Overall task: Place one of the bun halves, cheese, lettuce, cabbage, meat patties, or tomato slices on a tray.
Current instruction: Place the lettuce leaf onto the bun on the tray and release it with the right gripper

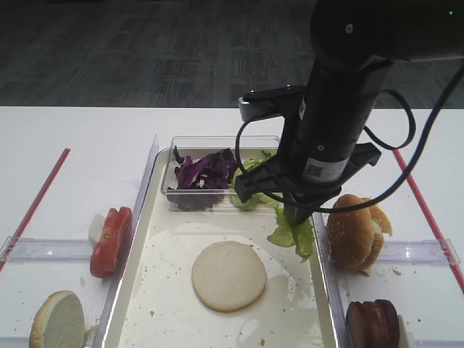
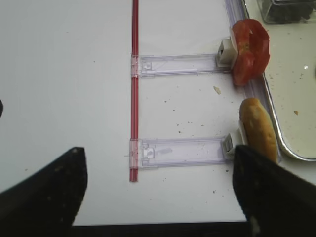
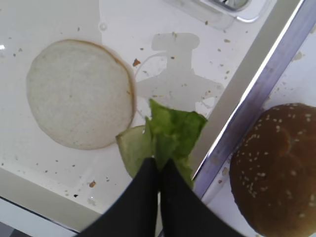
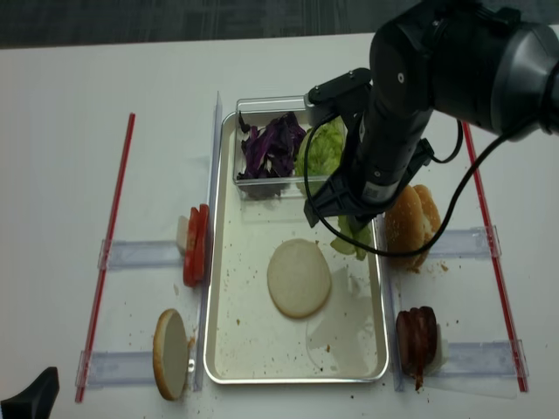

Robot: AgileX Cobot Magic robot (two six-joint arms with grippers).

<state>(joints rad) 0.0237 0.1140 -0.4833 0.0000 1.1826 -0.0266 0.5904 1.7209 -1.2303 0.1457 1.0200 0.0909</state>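
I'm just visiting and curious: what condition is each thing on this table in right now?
right gripper: shut on the lettuce leaf
lettuce leaf: held above the tray
tray: crumb-speckled, carrying one bun half
bun half: flat, cut face up
purple cabbage: heaped in the clear tub
tomato slices: standing on edge
left gripper: open, empty

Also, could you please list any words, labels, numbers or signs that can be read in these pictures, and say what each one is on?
No text can be read in any view.
White sticker on the right arm: it carries a small square code and some fine print, too small and blurred to read.
The tray, clear tub, food and table show no lettering.
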